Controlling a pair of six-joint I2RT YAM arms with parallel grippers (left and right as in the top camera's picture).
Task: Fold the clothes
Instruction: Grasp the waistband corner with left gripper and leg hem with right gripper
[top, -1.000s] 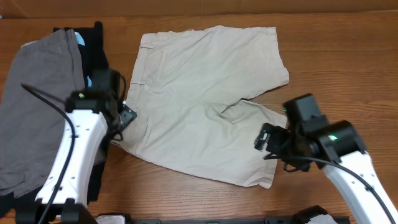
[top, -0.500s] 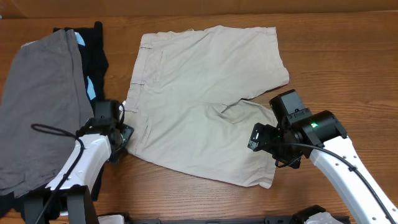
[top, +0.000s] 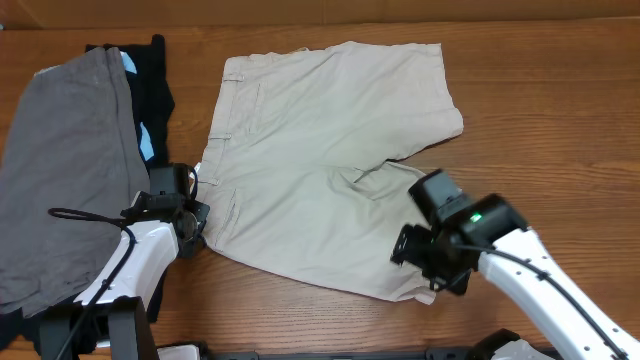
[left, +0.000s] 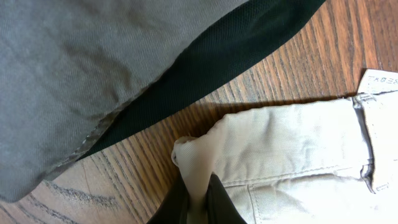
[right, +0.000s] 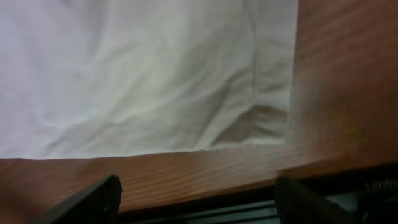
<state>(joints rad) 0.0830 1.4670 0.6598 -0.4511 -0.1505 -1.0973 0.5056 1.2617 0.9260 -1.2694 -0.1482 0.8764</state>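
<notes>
Hidden: the left claw (top: 195, 232) is mostly covered from overhead by its own wrist housing. The black garment (top: 152, 85) lies largely buried under the grey garment (top: 65, 170), showing only a strip with light-blue trim (top: 147, 140).
Cut off: the grey garment runs off the left edge of the overhead view. Both arms leave the frame at the bottom. A white label (left: 380, 81) on the waistband is clipped at the right edge of the left wrist view.
Hard to make out: the print on that label is too small to read. The right wrist view is soft and washed out, so the cloth looks nearly white there.
Counts: one pair of shorts, one grey garment, one black garment, two arms, two claws.
Shorts (top: 320, 150): pale beige, spread flat near the middle of the wooden counter (top: 540, 100), waistband towards the left, two wide legs towards the right, the far leg lying smoother than the near one.
Left claw (left: 198, 193): closed, with a raised fold of beige cloth at the near waistband corner pinched between its dark fingers.
Right claw (right: 199, 202): fingers spread wide with nothing between them, poised at the near leg's hem corner, where the cloth has a small dark-shadowed wrinkle; bare wood shows just beyond the hem.
</notes>
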